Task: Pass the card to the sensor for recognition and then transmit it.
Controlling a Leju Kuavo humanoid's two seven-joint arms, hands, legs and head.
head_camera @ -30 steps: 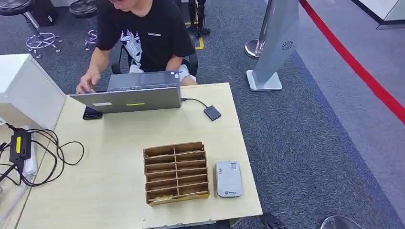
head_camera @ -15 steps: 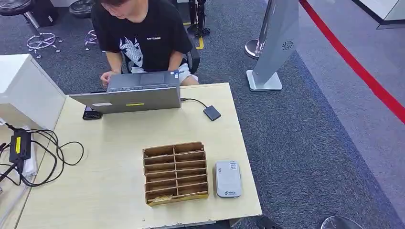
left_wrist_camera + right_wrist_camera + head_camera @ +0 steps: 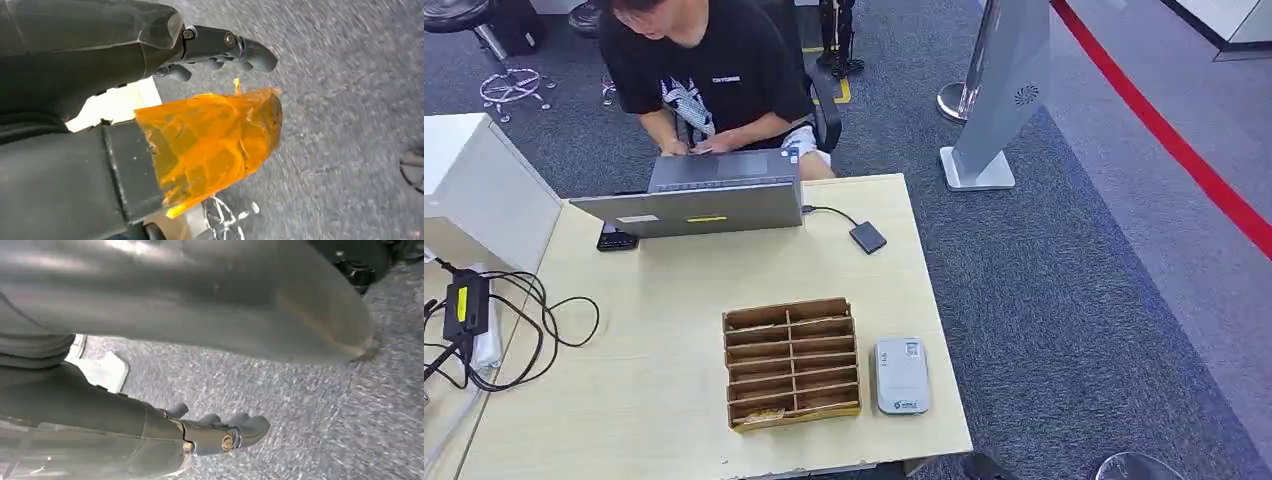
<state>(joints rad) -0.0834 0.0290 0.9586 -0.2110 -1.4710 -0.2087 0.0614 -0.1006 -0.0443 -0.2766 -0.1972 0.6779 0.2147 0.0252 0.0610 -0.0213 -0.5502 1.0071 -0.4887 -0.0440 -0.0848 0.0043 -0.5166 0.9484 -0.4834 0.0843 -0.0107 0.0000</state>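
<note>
- Grey carpet runs all around a pale wooden desk (image 3: 674, 300), with a red line across the floor at the far right.
- On the desk's near side sits a brown wooden slotted card rack (image 3: 792, 362), and just beside it on the right lies a flat white-grey card sensor (image 3: 901, 375).
- A sliver of yellowish card (image 3: 762, 413) seems to sit in the rack's nearest slot; too small to be sure it is the one to pass.
- Across the desk, a person in a black T-shirt (image 3: 709, 70) sits at a grey laptop (image 3: 694, 197); a small dark adapter (image 3: 868, 237) trails from it on a cable.
- Down at the robot's side, the left robot hand (image 3: 210, 107) hangs over the carpet, thumb wrapped in orange film, dark fingers (image 3: 235, 47) curled but apart, holding nothing.
- The right robot hand (image 3: 215, 432) hangs low too, fingers loosely spread over the carpet, also empty.
- Nothing has started: card not yet lifted, sensor untouched.
- Risks from here: the slots are narrow, so thick fingers could snag the dividers and drag the light rack.
- A thin card can slip from a poor pinch, and the sensor near the desk edge could be knocked off.
- The handover crosses the laptop and cable, so a low sweep could clip them.
</note>
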